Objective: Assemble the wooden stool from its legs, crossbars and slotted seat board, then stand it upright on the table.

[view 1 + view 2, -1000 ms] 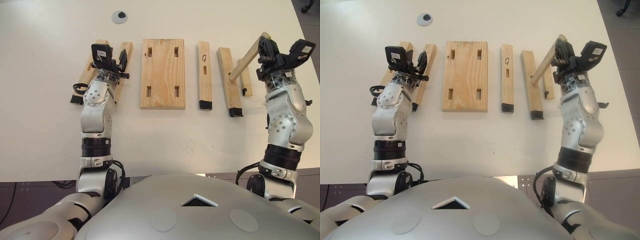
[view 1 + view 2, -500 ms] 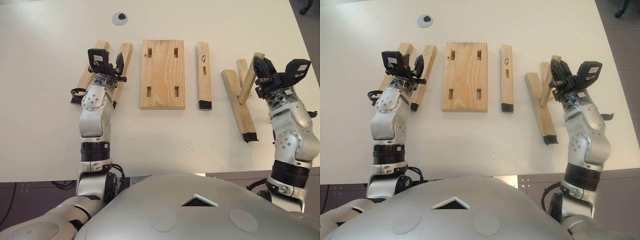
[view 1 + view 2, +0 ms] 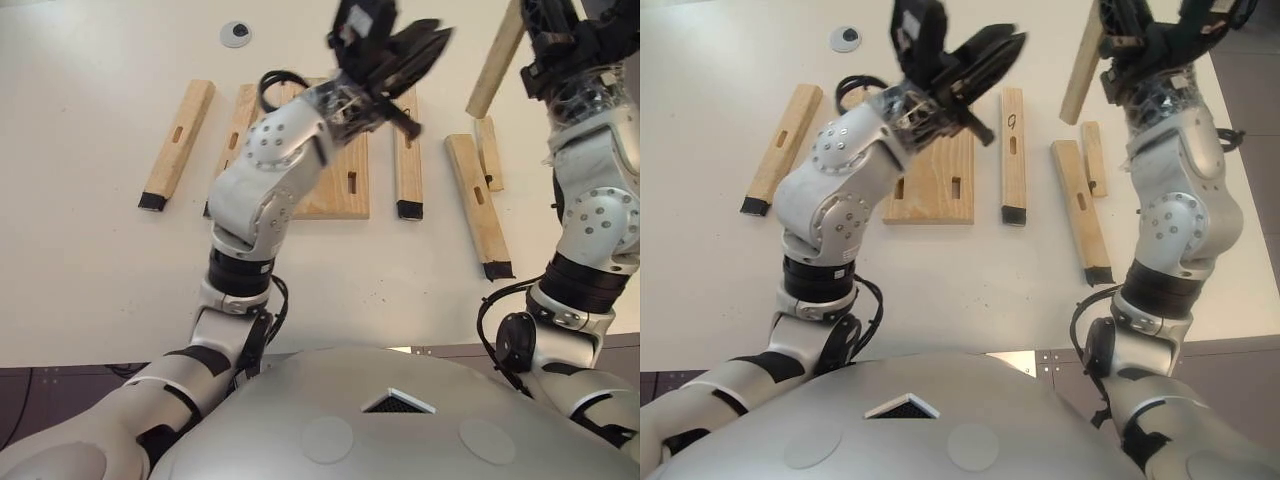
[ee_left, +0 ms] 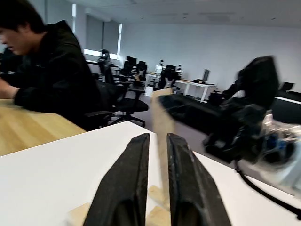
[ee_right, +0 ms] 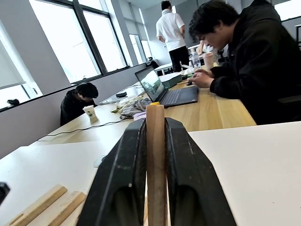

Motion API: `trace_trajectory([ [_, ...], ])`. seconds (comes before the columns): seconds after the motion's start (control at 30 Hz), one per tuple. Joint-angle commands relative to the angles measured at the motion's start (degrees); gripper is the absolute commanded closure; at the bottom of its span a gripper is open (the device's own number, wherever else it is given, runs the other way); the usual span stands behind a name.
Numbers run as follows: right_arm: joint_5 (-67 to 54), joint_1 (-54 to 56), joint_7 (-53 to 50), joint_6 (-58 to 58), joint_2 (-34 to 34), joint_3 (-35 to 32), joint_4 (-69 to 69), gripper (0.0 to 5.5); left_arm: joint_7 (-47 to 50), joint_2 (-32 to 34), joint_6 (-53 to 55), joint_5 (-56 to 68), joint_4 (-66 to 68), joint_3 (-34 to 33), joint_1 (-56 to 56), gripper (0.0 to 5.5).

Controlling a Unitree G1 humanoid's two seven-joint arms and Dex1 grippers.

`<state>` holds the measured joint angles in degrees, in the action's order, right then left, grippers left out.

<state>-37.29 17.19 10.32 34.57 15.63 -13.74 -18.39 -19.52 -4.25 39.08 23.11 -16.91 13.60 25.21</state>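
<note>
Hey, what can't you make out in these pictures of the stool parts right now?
Seat board: the left arm covers most of it in both eye views; most slots hidden.
Stick in the right hand: upper end cut off by the eye views' top edge.
Leg beside the board: partly behind the left arm.
Round object: too small to identify.

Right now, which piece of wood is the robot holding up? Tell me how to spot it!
Find the wide seat board in the middle of the white table, then look past the legs lying on the robot's right. The stick is in the air there, clamped in the right arm's jaws. It alone is off the table and tilted; every other piece lies flat.
</note>
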Motion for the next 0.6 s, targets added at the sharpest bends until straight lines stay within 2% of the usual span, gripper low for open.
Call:
trace_trajectory([
  [0.03,-1.7,2.8,-0.9,1.4,-2.3,1.0,-0.8,5.12,-0.1,-2.6,4.7,2.4,1.1,2.0,2.4,5.48],
  [0.2,-2.7,3.9,-1.8,1.9,-2.8,0.9,-1.3,5.12,-0.3,-0.8,7.3,-0.2,4.6,7.2,2.0,5.5],
  [0.27,-3.4,4.1,-1.4,2.4,-2.4,1.0,-1.3,5.12,1.4,1.9,4.0,-6.2,7.7,10.0,2.3,5.5],
  [0.47,-5.0,0.4,2.1,4.5,-0.2,1.6,-2.3,5.12,6.5,0.8,-4.8,-11.8,17.2,5.7,1.5,5.5],
  [0.6,-2.3,-1.5,3.6,2.9,1.2,1.3,0.0,5.12,6.4,0.2,-5.6,-10.7,14.8,3.7,0.0,5.5],
])
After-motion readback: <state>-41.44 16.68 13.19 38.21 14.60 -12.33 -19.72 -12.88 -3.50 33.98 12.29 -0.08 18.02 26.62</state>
